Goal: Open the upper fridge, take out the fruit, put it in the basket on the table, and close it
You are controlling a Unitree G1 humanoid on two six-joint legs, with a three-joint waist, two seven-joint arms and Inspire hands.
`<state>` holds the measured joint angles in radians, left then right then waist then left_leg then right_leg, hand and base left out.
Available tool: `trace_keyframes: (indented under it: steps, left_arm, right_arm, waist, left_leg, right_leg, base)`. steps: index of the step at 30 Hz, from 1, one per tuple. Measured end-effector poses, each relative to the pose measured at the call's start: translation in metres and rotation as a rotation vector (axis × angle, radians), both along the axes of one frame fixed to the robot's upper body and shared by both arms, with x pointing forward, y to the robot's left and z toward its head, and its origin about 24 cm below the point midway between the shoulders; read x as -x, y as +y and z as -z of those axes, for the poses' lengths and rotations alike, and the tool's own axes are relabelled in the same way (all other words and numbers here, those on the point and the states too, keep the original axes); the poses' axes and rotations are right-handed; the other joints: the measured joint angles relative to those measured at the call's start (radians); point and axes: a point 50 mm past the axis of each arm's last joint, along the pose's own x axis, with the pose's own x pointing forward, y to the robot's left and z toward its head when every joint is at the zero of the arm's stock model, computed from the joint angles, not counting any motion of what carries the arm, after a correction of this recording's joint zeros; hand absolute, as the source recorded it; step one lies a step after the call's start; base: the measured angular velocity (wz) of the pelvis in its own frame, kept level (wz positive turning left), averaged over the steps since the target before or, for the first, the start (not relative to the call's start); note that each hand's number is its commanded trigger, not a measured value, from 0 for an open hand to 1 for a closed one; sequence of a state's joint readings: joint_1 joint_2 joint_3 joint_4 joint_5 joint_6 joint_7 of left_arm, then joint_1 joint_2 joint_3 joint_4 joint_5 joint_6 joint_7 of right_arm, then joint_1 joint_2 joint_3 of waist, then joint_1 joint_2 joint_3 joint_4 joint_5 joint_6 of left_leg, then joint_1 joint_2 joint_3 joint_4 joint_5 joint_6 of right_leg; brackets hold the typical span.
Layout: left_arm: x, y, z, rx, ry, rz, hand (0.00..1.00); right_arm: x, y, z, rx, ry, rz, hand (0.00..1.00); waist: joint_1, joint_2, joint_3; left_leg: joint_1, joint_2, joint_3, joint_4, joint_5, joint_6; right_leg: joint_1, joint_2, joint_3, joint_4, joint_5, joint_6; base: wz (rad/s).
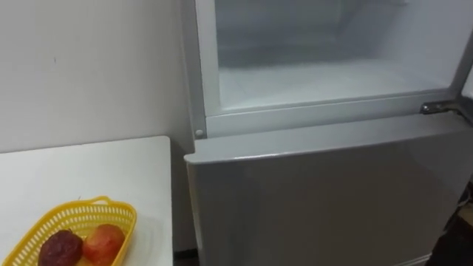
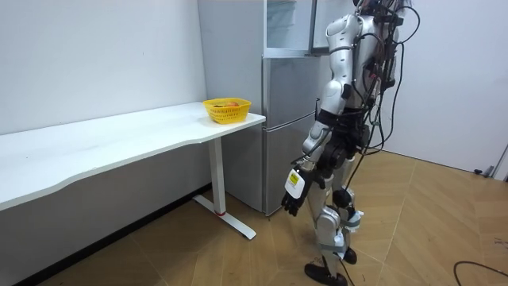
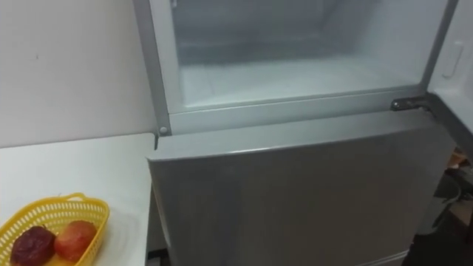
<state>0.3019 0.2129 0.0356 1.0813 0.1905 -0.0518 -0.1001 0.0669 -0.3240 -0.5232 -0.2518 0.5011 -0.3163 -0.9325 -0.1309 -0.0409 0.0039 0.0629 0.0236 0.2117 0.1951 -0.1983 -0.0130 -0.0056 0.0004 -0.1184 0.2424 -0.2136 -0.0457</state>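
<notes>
Robot at the fridge (image 1: 318, 199), upper compartment (image 1: 325, 81) open.
Left hand (image 2: 293, 191) hangs slack and holds nothing; two fruits (image 1: 102, 242) lie in the yellow basket (image 1: 74, 211) on the table (image 1: 89, 170), left of the fridge.

We see a bare test room dressed as a home kitchen corner: a silver three-door fridge (image 2: 283, 127) at upper centre of the room view, a long white tabletop (image 2: 119, 140) on a metal leg at left, a yellow fruit basket (image 2: 228, 112), plain walls (image 2: 95, 48), wood-plank floor (image 2: 429, 230).
</notes>
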Motion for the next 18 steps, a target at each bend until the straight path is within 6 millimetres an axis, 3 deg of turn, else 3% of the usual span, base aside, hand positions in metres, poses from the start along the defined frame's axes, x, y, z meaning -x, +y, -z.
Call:
trace_keyframes:
  steps: [8,18]
  left_arm:
    - [-0.001,-0.001,0.0,0.026,0.004,0.042,0.0]
    - [0.005,0.001,0.001,0.047,0.004,-0.043,0.0]
  right_arm:
    - [-0.01,0.015,-0.004,0.048,0.012,-0.111,0.0]
    - [-0.026,0.039,-0.005,0.142,0.093,-0.24,0.0]
  waist:
    - [0.02,-0.002,0.0009]
    - [0.061,-0.008,0.0027]
  left_leg:
    - [-0.002,-0.002,-0.025,-0.012,0.0,0.0]
    - [0.003,-0.004,-0.054,-0.024,0.003,0.003]
  right_leg:
    - [-0.013,-0.003,-0.015,0.019,-0.004,-0.001]
    - [-0.03,-0.005,-0.021,0.057,-0.01,-0.008]
  base:
    - [0.01]
    - [-0.02]
